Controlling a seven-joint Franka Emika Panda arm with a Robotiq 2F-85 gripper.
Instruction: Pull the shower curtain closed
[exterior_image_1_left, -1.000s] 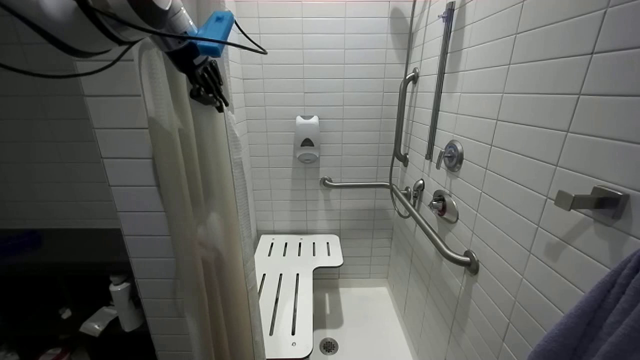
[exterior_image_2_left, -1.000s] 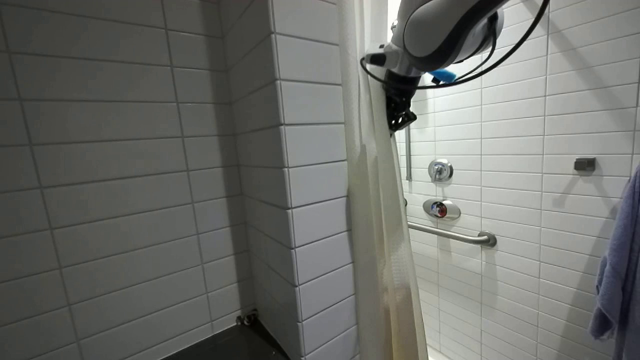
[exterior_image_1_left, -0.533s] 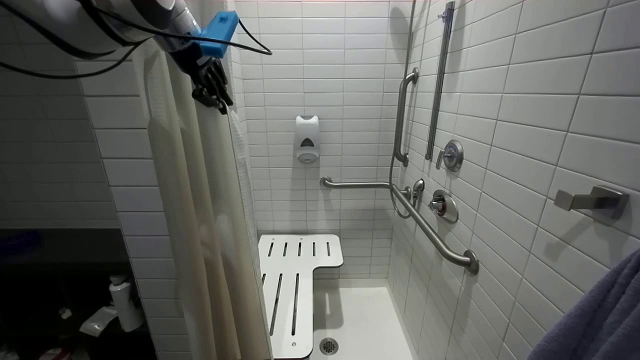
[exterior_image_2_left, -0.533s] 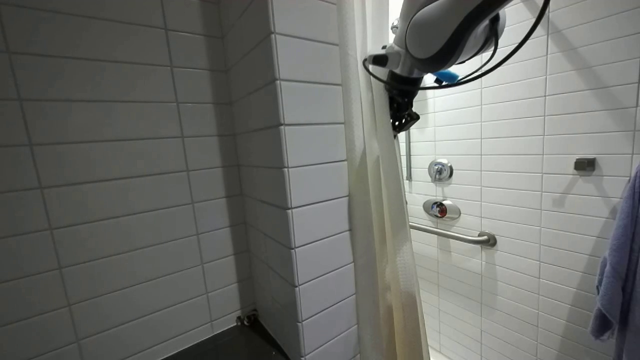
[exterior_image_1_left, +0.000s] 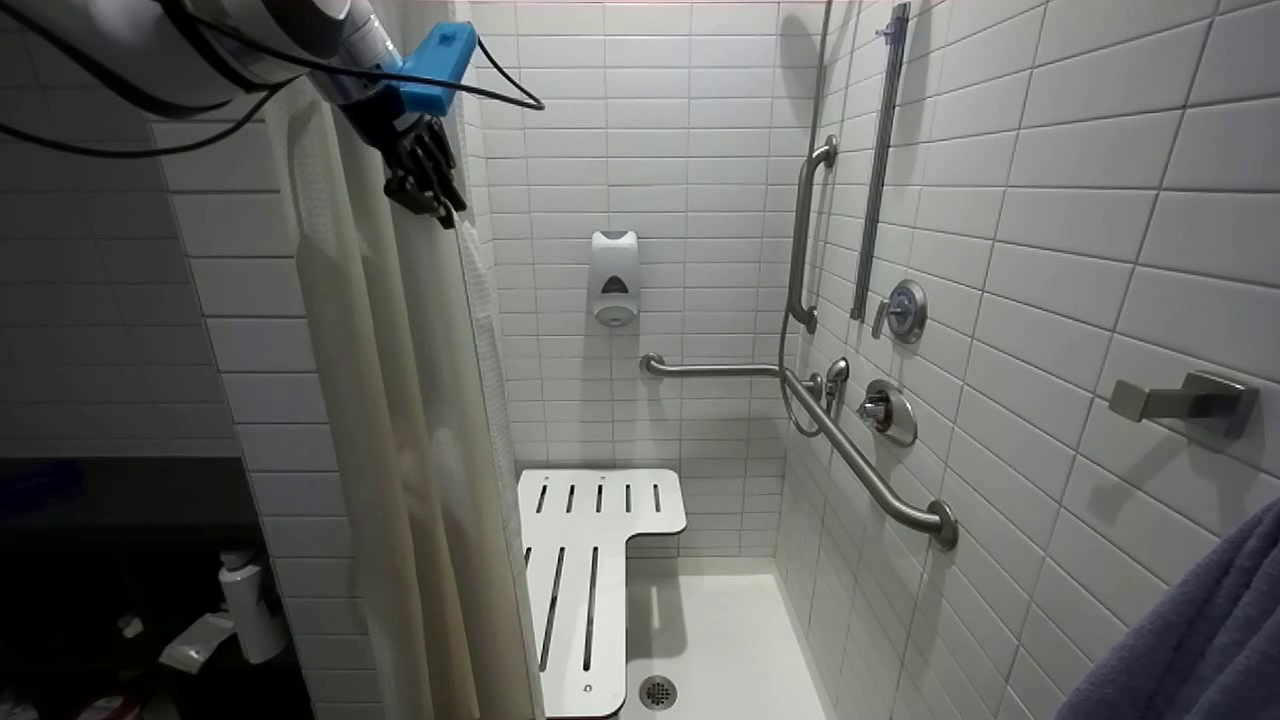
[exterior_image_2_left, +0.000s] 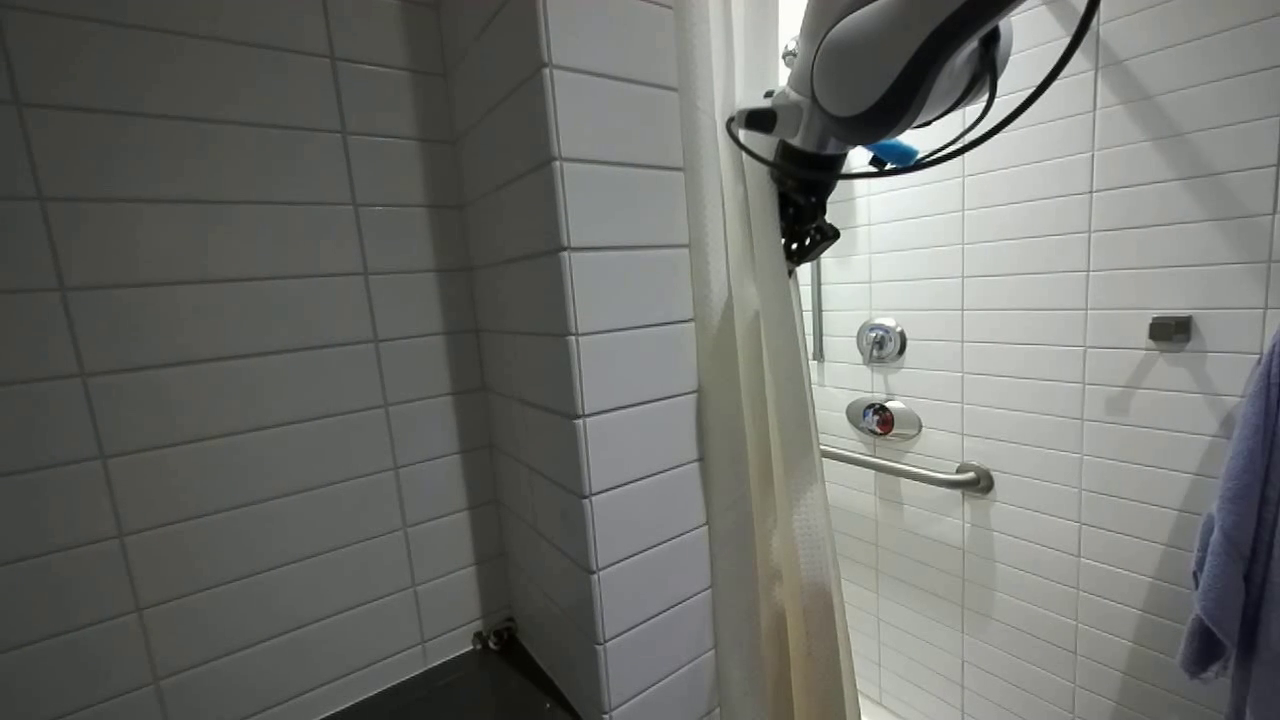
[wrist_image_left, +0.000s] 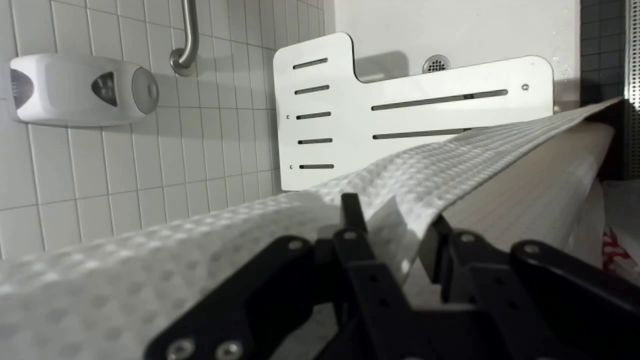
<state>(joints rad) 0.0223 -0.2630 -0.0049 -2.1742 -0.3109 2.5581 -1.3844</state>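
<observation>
The cream shower curtain hangs in folds at the left of the shower opening in an exterior view (exterior_image_1_left: 420, 470). It also shows in another exterior view (exterior_image_2_left: 765, 450), beside the tiled corner, and runs across the wrist view (wrist_image_left: 490, 150). My gripper (exterior_image_1_left: 449, 214) is high up at the curtain's free edge. In an exterior view (exterior_image_2_left: 803, 255) it is partly behind the curtain. In the wrist view the gripper's fingers (wrist_image_left: 395, 220) stand apart, with the curtain's edge between them and a gap beside the fabric. The curtain's top is out of view.
A white slatted seat (exterior_image_1_left: 570, 570) stands behind the curtain. A soap dispenser (exterior_image_1_left: 614, 280) is on the back wall. A grab bar (exterior_image_1_left: 870, 460) and a wall hook (exterior_image_1_left: 1185, 398) are on the right wall. A purple towel (exterior_image_1_left: 1190, 620) hangs at the right. A tiled corner (exterior_image_2_left: 585, 400) adjoins the curtain.
Early in the last second my gripper and the curtain's free edge shifted slightly to the right in both exterior views. In the last half second they show almost no movement.
</observation>
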